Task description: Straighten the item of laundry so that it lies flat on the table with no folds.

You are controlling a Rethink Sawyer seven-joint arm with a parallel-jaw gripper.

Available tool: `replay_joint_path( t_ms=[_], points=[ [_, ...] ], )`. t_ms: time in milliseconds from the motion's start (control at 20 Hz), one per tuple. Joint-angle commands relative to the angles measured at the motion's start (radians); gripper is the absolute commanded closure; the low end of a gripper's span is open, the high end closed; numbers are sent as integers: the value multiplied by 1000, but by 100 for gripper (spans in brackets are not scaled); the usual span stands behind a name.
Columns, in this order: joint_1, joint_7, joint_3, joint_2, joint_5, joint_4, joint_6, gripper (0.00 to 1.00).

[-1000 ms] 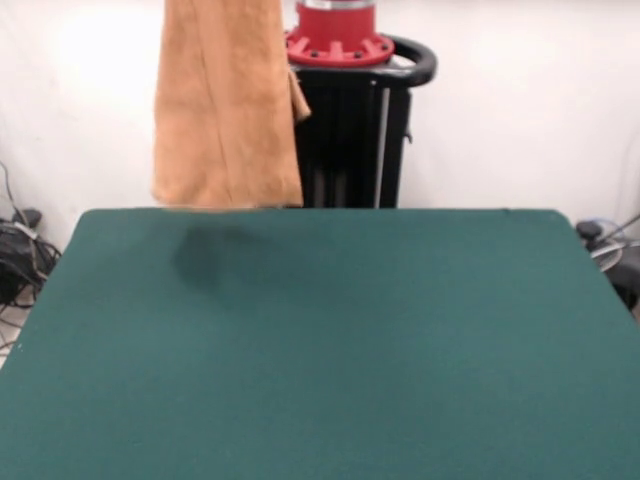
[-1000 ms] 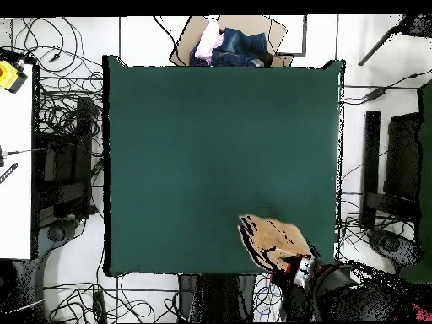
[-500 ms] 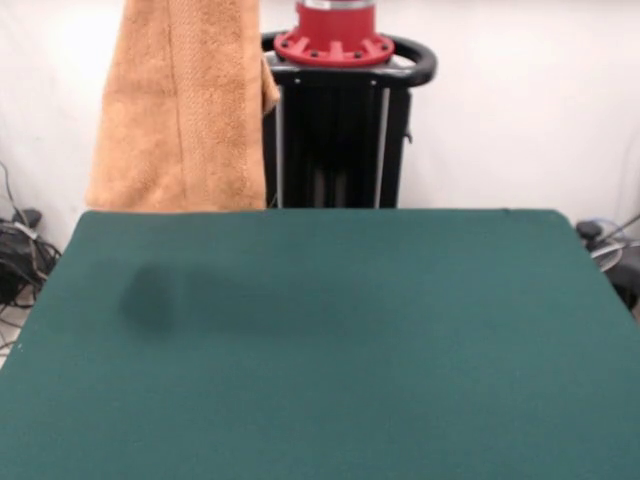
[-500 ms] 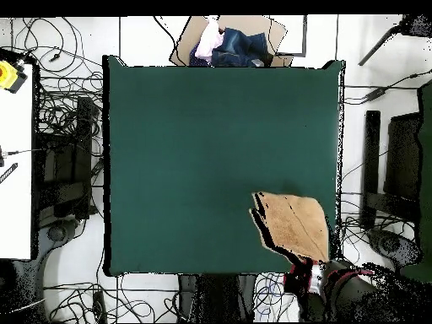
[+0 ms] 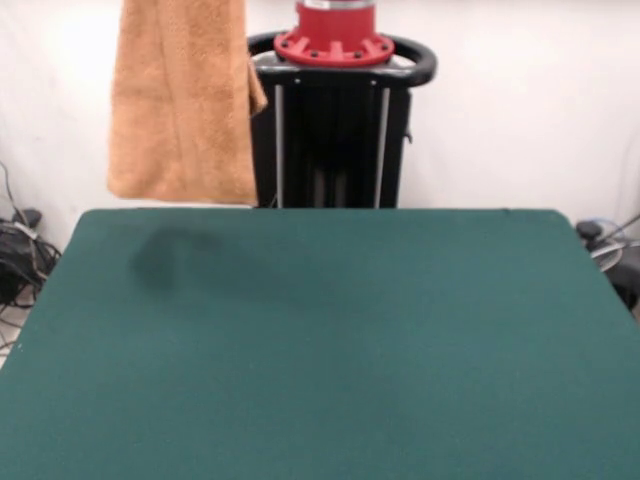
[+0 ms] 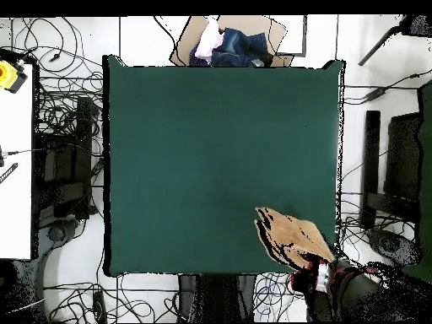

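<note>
In the front view the table [image 5: 330, 340] fills the lower half of the frame, its dark green cloth bare from the bottom edge up to the far rim. A soft dark shadow [image 5: 160, 262] lies on the cloth in the upper left part of the tabletop. Above that shadow the towel [image 5: 180, 100] hangs in the upper left of the frame — orange-tan, fuzzy, draped straight down with its lower hem clear of the table and level with the far rim. Its top runs out of the frame, so what holds it there cannot be seen in this view. A small flap of the towel sticks out on its right side. Behind, at top centre, stands the black pedestal [image 5: 335, 135] with a red ring [image 5: 335, 40] on it, against a white wall.

In the overhead view the towel [image 6: 291, 234] shows over the lower right corner of the table [image 6: 211, 152], folded on itself and slanting towards the lower right. At its lower right end sits the red and black arm [image 6: 325, 278] — the gripper is closed on the towel. At the top edge of the frame, beyond the table, lies a heap of clothes [image 6: 228, 42].
</note>
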Motion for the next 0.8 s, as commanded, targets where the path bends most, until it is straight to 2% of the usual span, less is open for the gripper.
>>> replay_joint_path(
  t_ms=[50, 150, 250, 300, 400, 500, 600, 650, 800],
  points=[
    [10, -151, 1, -1, 16, -44, 171, 100],
    [2, -172, 6, -24, 66, -100, 276, 100],
    [6, -156, 11, 6, 81, -93, 230, 100],
    [14, -143, 5, 36, 87, -39, 121, 100],
    [27, -74, 3, 162, 57, 112, -231, 100],
    [72, 106, 13, 310, -66, 108, -422, 100],
    [129, 242, -12, 383, -148, 77, -467, 100],
    [146, 267, -22, 393, -128, 75, -496, 100],
    [197, 315, -45, 399, -105, 50, -467, 100]
  ],
)
